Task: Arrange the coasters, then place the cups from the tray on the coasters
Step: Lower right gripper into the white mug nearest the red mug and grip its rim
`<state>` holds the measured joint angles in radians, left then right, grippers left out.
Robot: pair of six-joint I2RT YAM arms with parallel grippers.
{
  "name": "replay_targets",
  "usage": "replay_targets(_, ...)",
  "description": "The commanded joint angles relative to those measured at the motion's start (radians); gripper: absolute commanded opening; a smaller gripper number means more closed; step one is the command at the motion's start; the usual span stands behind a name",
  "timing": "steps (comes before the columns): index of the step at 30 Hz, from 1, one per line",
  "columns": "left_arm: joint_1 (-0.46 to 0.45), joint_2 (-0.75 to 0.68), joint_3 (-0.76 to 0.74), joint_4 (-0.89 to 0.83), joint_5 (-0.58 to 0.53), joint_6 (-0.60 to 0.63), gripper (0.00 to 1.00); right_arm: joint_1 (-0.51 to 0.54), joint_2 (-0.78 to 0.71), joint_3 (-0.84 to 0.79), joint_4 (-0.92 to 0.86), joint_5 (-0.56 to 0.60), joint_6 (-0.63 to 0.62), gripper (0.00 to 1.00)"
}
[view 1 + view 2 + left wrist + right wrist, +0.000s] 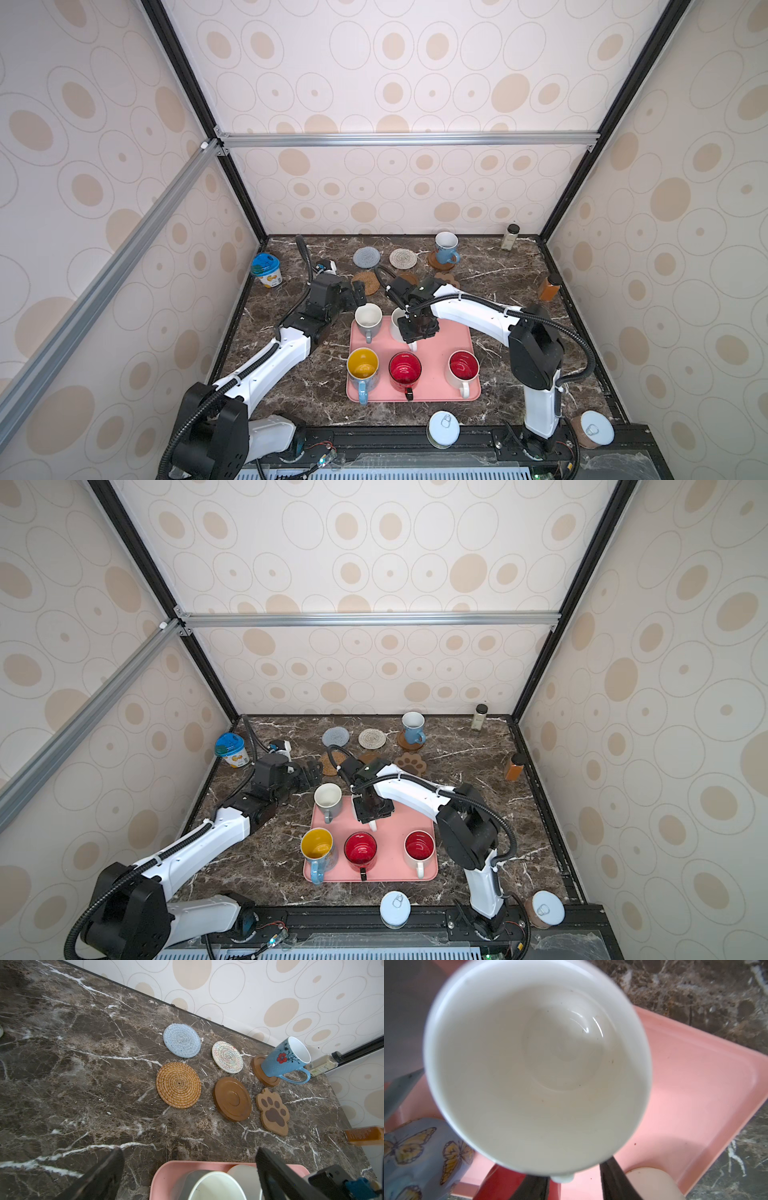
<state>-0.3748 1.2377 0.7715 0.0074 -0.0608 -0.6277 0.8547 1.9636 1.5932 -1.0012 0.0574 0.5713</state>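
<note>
Six coasters lie at the back: grey-blue (182, 1040), cream (227, 1057), rattan (178, 1085), a wooden disc (232, 1098), the paw (272, 1111), and a second disc (257, 1068) under the light blue cup (446, 247). On the pink tray (440, 332) stand the grey cup (368, 320), white cup (537, 1064), blue-and-yellow cup (363, 368), red cup (405, 370) and red-lined white cup (463, 368). My right gripper (575, 1178) hangs over the white cup, its fingers either side of the handle with a gap showing. My left gripper (190, 1153) is wide open and empty behind the grey cup.
A blue-lidded tub (266, 270) stands at the left wall. A spice jar (510, 237) and an amber bottle (549, 286) are at the back right. Two white-lidded cans (443, 428) (596, 428) sit at the front edge.
</note>
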Motion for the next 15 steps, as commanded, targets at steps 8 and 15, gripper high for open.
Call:
replay_targets(8, 0.008, -0.021, -0.004, 0.020, 0.004, -0.035, 1.00, 0.004, 0.017, -0.023, 0.020, 0.058, -0.031, 0.28)
replay_targets(15, 0.009, -0.018, -0.003, 0.019, 0.008, -0.038, 1.00, 0.007, 0.023, -0.053, 0.060, 0.045, -0.041, 0.26)
